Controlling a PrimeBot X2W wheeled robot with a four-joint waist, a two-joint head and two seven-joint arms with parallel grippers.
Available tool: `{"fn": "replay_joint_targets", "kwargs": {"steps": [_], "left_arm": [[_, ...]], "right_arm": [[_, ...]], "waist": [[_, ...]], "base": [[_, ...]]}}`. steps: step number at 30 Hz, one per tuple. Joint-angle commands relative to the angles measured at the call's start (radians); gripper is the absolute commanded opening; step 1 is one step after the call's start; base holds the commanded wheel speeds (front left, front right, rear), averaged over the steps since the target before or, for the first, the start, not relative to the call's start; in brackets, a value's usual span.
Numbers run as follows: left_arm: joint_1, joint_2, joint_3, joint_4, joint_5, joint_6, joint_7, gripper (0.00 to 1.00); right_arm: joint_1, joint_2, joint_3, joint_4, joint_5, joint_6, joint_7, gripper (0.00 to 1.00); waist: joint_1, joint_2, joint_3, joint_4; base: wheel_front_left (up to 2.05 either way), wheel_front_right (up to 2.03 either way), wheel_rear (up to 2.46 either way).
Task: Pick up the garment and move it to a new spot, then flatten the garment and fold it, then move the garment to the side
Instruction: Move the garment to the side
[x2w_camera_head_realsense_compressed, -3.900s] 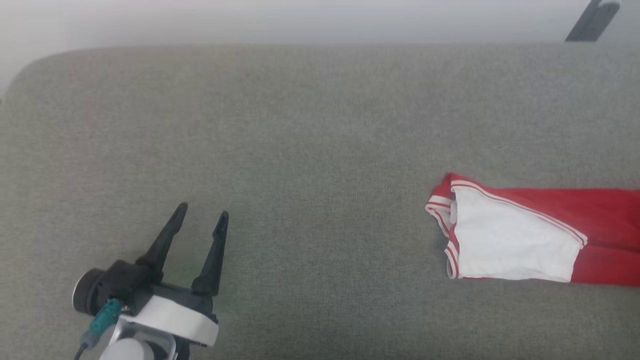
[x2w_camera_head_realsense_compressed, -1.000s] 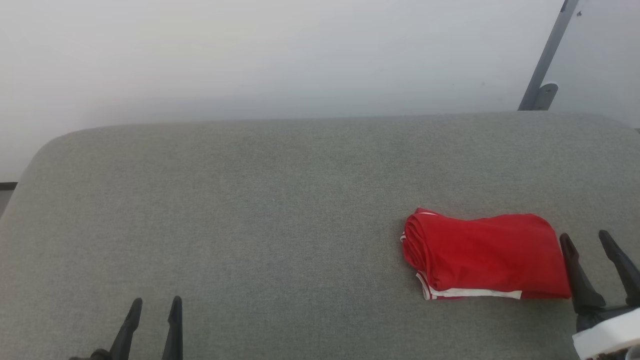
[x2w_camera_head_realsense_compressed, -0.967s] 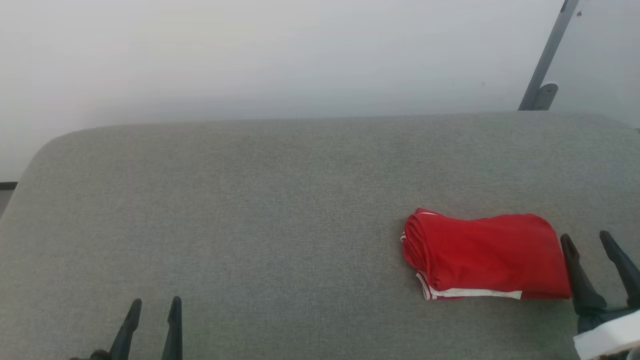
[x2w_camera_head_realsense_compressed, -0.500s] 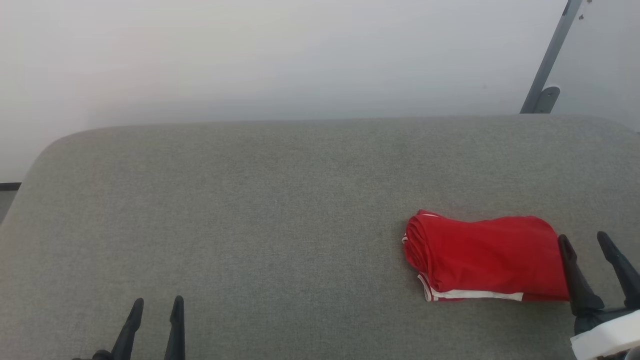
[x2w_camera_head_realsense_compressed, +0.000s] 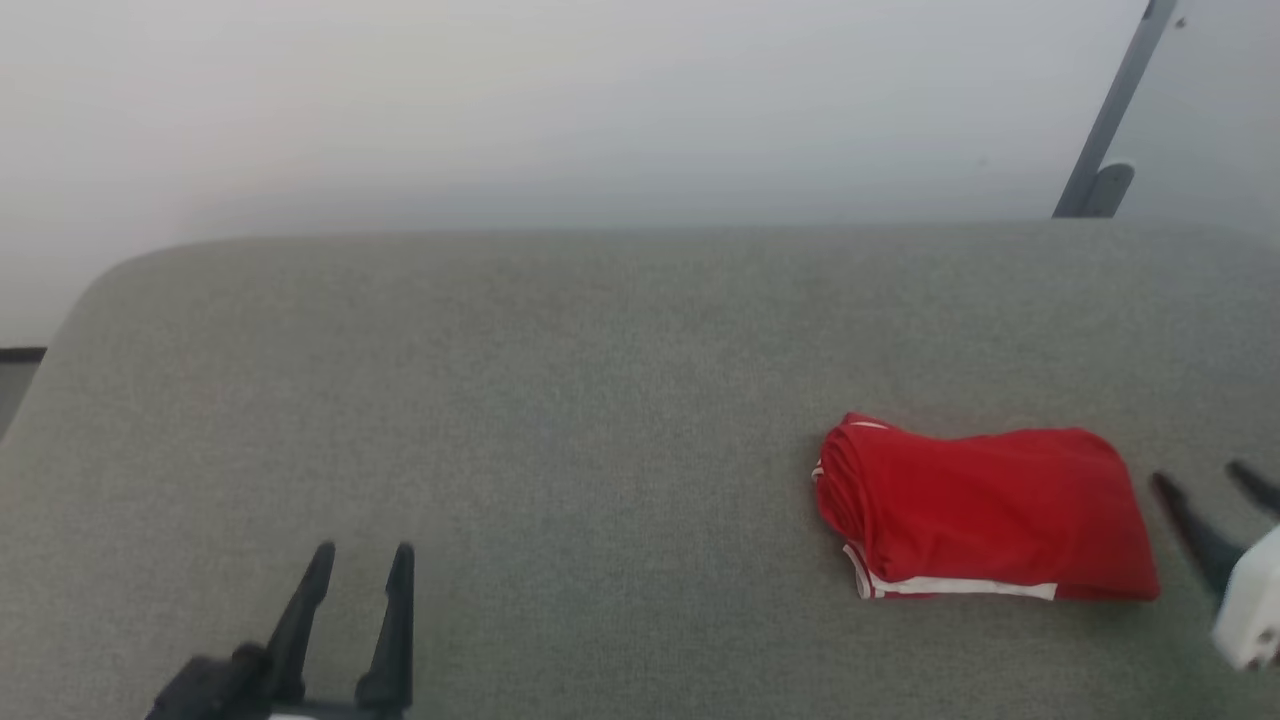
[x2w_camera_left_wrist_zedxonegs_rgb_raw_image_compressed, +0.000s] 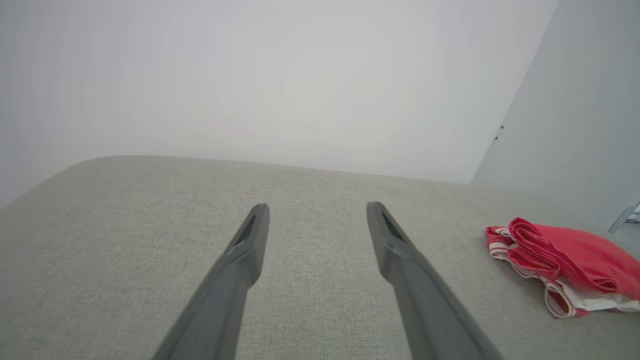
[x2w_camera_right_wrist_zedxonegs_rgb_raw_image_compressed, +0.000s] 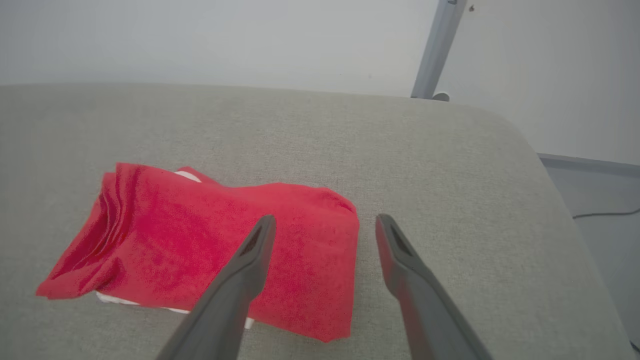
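Head view: the garment (x2w_camera_head_realsense_compressed: 985, 510) lies folded into a compact red bundle on the grey padded surface (x2w_camera_head_realsense_compressed: 600, 380), with a white edge showing along its near side. Its long axis runs crosswise to the way both sets of fingers point. The right gripper (x2w_camera_head_realsense_compressed: 1200, 475) stands just beside the bundle's right end, apart from it, jaws spread and empty. The left gripper (x2w_camera_head_realsense_compressed: 364, 550) is well apart on the far side, jaws likewise spread and empty.

Left wrist view: the left gripper (x2w_camera_left_wrist_zedxonegs_rgb_raw_image_compressed: 317, 207) has only bare surface between its jaws; the garment (x2w_camera_left_wrist_zedxonegs_rgb_raw_image_compressed: 575, 255) sits far off to their right — rolled fold edges facing this arm.

Right wrist view: the garment (x2w_camera_right_wrist_zedxonegs_rgb_raw_image_compressed: 200, 235) lies left of the right gripper (x2w_camera_right_wrist_zedxonegs_rgb_raw_image_compressed: 325, 220), its end passing behind the left finger; the gap itself frames mostly red cloth.

Judgement: the right arm is the nearer by a clear margin — any further shift sideways falls to it, by reaching leftward.
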Motion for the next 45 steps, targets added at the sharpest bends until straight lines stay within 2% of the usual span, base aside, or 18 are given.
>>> {"fn": "replay_joint_targets", "kwargs": {"steps": [1,7,11,19,24,25,26,27,29,36,41,45], "left_arm": [[-0.040,0.007,-0.012,0.000,-0.003,-0.002,-0.005,1.00],[-0.160,0.015,-0.057,0.007,-0.004,-0.002,-0.005,1.00],[-0.236,0.030,-0.084,0.011,-0.015,-0.002,-0.005,1.00],[-0.326,0.052,-0.114,0.019,-0.029,-0.002,-0.005,1.00],[-0.366,0.067,-0.125,0.029,-0.031,-0.002,-0.005,1.00],[-0.372,0.071,-0.128,0.032,-0.030,-0.002,-0.005,1.00],[-0.377,0.074,-0.129,0.034,-0.029,-0.002,-0.005,1.00],[-0.383,0.077,-0.128,0.036,-0.029,-0.002,-0.005,1.00],[-0.394,0.082,-0.130,0.038,-0.029,-0.002,-0.005,1.00],[-0.442,0.123,-0.144,0.024,-0.027,-0.002,-0.005,1.00],[-0.530,0.165,-0.183,0.012,-0.020,-0.002,-0.005,1.00],[-0.633,0.197,-0.229,0.000,-0.012,-0.002,-0.005,1.00]], "right_arm": [[-0.052,-0.040,-0.005,0.008,-0.008,0.000,0.070,1.00],[-0.173,-0.106,0.034,0.037,0.061,0.000,0.380,1.00],[-0.241,-0.125,0.024,0.047,0.102,0.000,0.515,1.00],[-0.300,-0.118,0.013,0.097,0.096,0.000,0.627,1.00],[-0.313,-0.076,0.042,0.128,0.105,0.000,0.651,1.00],[-0.314,-0.067,0.056,0.128,0.110,0.000,0.650,0.90],[-0.317,-0.058,0.066,0.129,0.111,0.000,0.646,0.42],[-0.321,-0.051,0.071,0.128,0.116,0.000,0.638,0.19],[-0.327,-0.043,0.072,0.125,0.122,0.000,0.622,0.00],[-0.375,-0.077,0.014,0.097,0.107,-0.002,0.520,0.00],[-0.415,-0.114,-0.084,0.106,0.074,-0.001,0.417,0.00],[-0.468,-0.135,-0.190,0.173,0.021,-0.001,0.329,0.00]], "waist": [[0.0000,-0.0001,0.032,0.007],[0.0000,-0.0001,0.150,0.022],[0.0000,-0.0001,0.229,0.031],[0.0000,-0.0001,0.333,0.043],[0.0000,-0.0001,0.379,0.037],[0.0000,-0.0001,0.385,0.034],[0.0000,-0.0001,0.390,0.031],[0.0000,-0.0001,0.394,0.027],[0.0000,-0.0001,0.402,0.016],[0.0000,-0.0001,0.452,-0.068],[0.0000,-0.0001,0.526,-0.133],[0.0000,-0.0001,0.587,-0.176]], "base": [[0.00,0.00,0.00],[0.00,0.00,0.00],[0.00,0.00,0.00],[0.00,0.00,0.00],[0.00,0.00,0.00],[0.00,0.00,0.00],[0.00,0.00,0.00],[0.00,0.00,0.00],[0.00,0.00,0.00],[0.00,0.00,0.00],[0.00,0.00,0.00],[0.00,0.00,0.00]]}}
